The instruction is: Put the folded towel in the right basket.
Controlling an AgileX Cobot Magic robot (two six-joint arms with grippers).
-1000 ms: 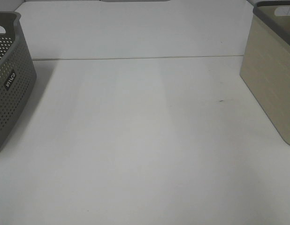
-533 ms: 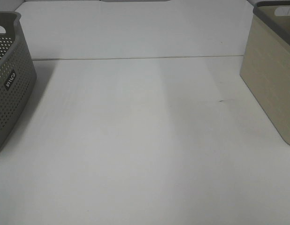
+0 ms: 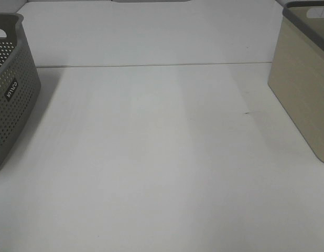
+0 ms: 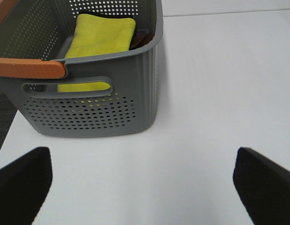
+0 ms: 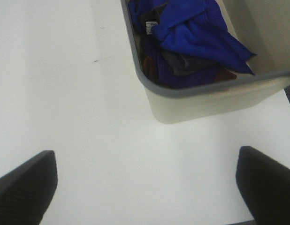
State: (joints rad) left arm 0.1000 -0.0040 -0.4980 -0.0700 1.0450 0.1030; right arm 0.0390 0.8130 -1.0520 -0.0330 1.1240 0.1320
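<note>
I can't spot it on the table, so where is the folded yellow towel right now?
The folded yellow towel lies inside the grey perforated basket on the table's left side, seen in the left wrist view, beside a dark item; neither gripper touches it.

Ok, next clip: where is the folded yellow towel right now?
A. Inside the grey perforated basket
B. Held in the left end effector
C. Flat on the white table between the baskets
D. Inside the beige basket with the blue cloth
A. The left wrist view shows the yellow towel lying folded inside the grey perforated basket, while the left end effector is open and empty.
</note>
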